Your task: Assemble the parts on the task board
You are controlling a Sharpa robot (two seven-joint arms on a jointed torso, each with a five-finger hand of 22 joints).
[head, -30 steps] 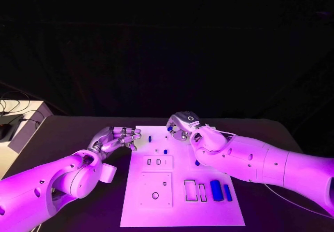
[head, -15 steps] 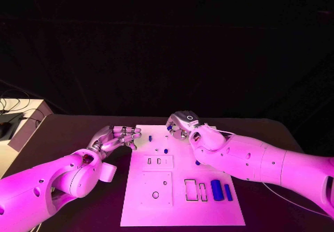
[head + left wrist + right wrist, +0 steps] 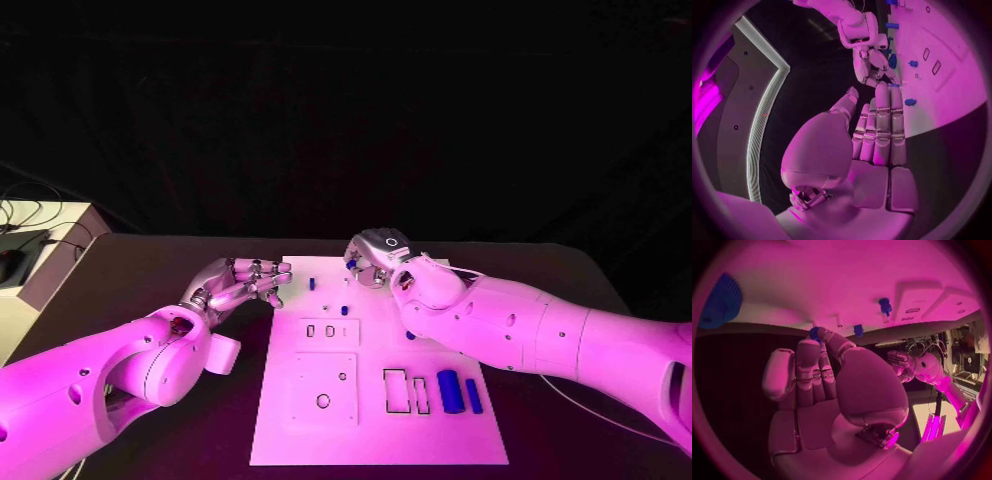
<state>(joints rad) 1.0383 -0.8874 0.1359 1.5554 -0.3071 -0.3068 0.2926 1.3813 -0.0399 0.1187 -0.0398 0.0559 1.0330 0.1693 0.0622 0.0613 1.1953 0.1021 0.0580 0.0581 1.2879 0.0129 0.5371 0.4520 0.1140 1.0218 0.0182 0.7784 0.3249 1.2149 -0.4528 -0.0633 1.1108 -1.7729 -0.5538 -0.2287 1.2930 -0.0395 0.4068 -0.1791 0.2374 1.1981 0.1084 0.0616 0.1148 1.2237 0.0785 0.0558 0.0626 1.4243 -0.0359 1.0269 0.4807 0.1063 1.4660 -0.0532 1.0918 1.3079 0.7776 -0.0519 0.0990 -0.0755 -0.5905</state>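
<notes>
A robot's right hand curls over the far end of the white task board, its thumb and a finger pinching a small blue part at the fingertips, as the right wrist view shows; the rest of its fingers lie close together behind the pinch. The held part sits just above the board's surface, beside 2 small blue pegs: one standing in the board just beyond the fingertips, the other at the board's edge near the thumb. Judged from this, the coming move turns on carrying the part the short way down from the fingertips to a seat in the board directly beneath; which hole it is meant for cannot be told.

The left hand waits just off the board's left edge, near its far corner, holding nothing, fingers straight and pressed side by side with the thumb apart, pointing toward the right hand. It touches no part.

Nearer the robot and well apart from both hands, 2 long blue parts lie side by side on the board, long axes running along the board's length, next to narrow rectangular slots. The right arm is the nearer to them.
</notes>
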